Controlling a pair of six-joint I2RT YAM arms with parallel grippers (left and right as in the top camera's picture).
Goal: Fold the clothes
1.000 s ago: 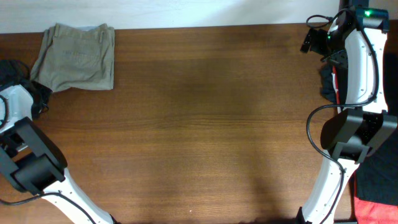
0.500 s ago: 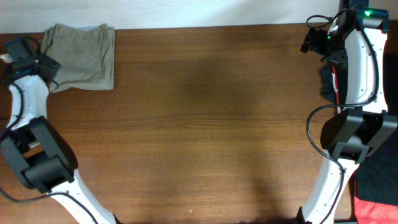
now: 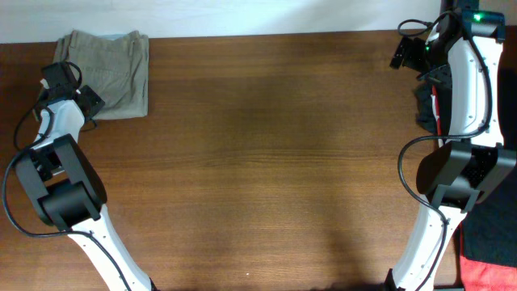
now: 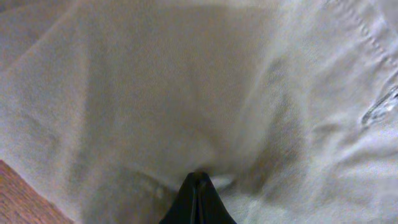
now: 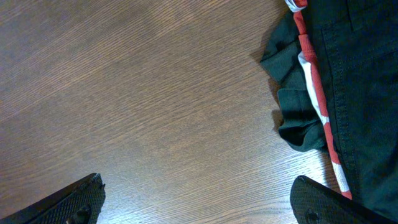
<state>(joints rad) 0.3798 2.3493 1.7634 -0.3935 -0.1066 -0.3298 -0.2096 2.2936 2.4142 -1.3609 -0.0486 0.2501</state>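
Observation:
The khaki shorts [image 3: 107,69] lie folded in a rough square at the table's far left corner. They fill the left wrist view [image 4: 186,81], lightly wrinkled, with a seam at the right. My left gripper [image 3: 89,102] is at the shorts' lower left edge. Its jaws are closed together [image 4: 198,186], and the tip presses into the cloth, which puckers around it. My right gripper [image 3: 430,74] is wide open and empty [image 5: 199,202] above bare wood at the far right.
A black garment with a red and white stripe [image 5: 336,74] lies at the table's right edge [image 3: 426,109], just right of my right gripper. A red cloth [image 3: 487,276] and more dark fabric lie beyond the table's lower right. A strip of wood [image 4: 18,199] shows beside the shorts.
My left arm has swung in from the left edge onto the lower left of the shorts. The shorts' lower left corner has shifted slightly. The right arm has not moved.

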